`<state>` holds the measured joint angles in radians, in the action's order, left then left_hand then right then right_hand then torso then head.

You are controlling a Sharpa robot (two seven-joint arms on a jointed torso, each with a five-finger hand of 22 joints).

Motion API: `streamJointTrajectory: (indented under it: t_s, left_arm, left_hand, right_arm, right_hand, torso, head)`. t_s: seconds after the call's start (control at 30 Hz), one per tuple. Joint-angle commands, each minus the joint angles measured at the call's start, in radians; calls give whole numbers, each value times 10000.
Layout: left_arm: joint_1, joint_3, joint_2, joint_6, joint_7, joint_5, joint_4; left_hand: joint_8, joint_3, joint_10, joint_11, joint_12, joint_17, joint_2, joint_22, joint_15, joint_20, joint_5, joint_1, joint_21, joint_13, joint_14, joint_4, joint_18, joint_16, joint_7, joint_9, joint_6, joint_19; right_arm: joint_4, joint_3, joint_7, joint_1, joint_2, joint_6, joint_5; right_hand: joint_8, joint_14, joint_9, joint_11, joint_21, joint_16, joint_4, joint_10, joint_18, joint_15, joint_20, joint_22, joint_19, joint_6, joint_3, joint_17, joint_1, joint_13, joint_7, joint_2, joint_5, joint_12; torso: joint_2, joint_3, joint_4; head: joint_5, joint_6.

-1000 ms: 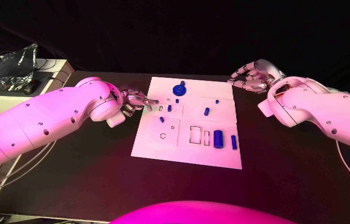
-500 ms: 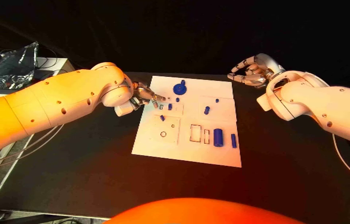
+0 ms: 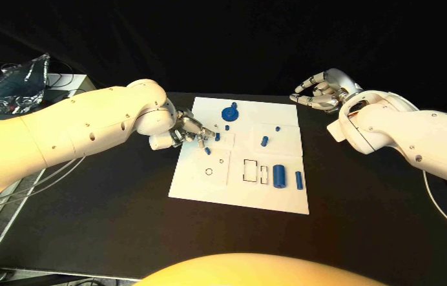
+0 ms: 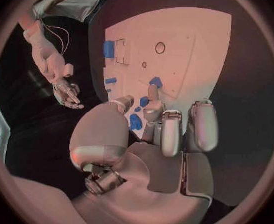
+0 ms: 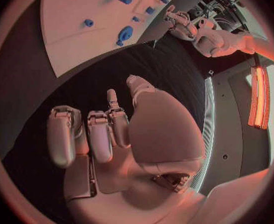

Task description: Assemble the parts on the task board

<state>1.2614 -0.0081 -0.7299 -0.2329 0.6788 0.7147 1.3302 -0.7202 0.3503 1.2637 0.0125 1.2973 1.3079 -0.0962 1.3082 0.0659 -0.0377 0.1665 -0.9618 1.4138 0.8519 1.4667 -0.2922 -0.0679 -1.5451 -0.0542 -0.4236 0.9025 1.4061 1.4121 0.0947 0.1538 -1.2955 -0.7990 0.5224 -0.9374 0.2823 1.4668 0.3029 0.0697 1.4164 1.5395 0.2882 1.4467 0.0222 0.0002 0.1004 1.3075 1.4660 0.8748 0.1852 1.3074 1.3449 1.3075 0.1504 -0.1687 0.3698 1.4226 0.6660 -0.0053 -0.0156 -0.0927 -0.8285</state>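
Reaching over the white rectangular task board (image 3: 240, 160), the left hand (image 3: 191, 132) hovers with fingertips narrow, just beside a small blue peg (image 3: 207, 150); whether they pinch anything, cannot tell. The right hand (image 3: 320, 95) hangs off-board over the black table (image 3: 373, 202), fingers curled, holding nothing.

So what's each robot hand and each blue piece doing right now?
Left robot hand: over the task board's left edge, fingertips down by a small blue piece; whether it is held cannot be told.
Right robot hand: off the board, fingers curled, holding nothing.
Round blue part: lying on the board's far end.
Large blue cylinder: lying flat.
Thin blue rod: lying flat beside the cylinder.
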Motion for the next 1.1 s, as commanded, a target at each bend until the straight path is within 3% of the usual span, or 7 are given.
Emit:
streamJointTrajectory:
  t_s: [0.03,0.2,0.53,0.8,1.1]
  left_arm:
    - [25,-55,51,-694,164,-574,-32]
    - [32,-141,38,-807,176,-740,-80]
    - [30,-221,107,-921,188,-817,-186]
    - [23,-304,231,-782,188,-805,-292]
    - [21,-325,304,-836,190,-684,-393]
  left_hand:
    - [81,172,24,-56,-24,1850,109,243,-13,-45,75,-84,70,34,832,-1,73,-49,-99,-37,0,37]
    - [203,646,24,-64,-42,1862,105,260,-22,-59,88,-254,80,145,834,5,73,-47,-108,-143,16,32]
    - [355,1454,16,-64,-119,1885,-170,296,-25,-69,87,-194,100,237,839,10,78,-44,-109,-339,111,36]
    - [394,1682,15,-68,-155,1865,-309,292,-28,-70,44,20,95,266,833,-8,76,-34,-113,-433,155,27]
    - [393,1749,43,-61,-155,1885,-378,299,-25,-70,10,220,98,328,838,-11,77,-37,-102,-503,207,28]
  right_arm:
    - [-8,-2,-63,-4,19,-75,-50]
    - [-22,-2,-62,-4,28,-79,-48]
    - [-13,-2,-66,-4,25,-81,-47]
    - [11,-2,-68,-4,13,-81,-47]
    - [42,-2,-70,-4,-2,-85,-47]
  right_hand:
    - [41,786,12,-21,-13,-48,-12,52,132,-74,-62,1672,471,-61,45,1522,-57,1257,21,-61,42,49]
    - [41,786,12,-21,-13,-48,-12,52,132,-74,-62,1672,471,-61,45,1522,-57,1257,21,-61,42,49]
    - [41,786,12,-21,-13,-48,-12,52,132,-74,-62,1672,471,-61,45,1522,-57,1257,21,-61,42,49]
    - [41,786,12,-21,-13,-48,-12,52,132,-74,-62,1672,471,-61,45,1522,-57,1257,21,-61,42,49]
    - [59,785,21,-24,-1,-51,-11,54,129,-77,-64,1683,477,-65,65,1518,-63,1255,18,-81,62,49]
  torso:
    - [5,-4,-3]
    - [8,-14,1]
    - [23,-21,11]
    - [40,-22,14]
    - [30,-10,5]
  head:
    - [-8,-14]
    - [-11,-22]
    - [-6,-16]
    - [22,-46]
    - [39,-99]
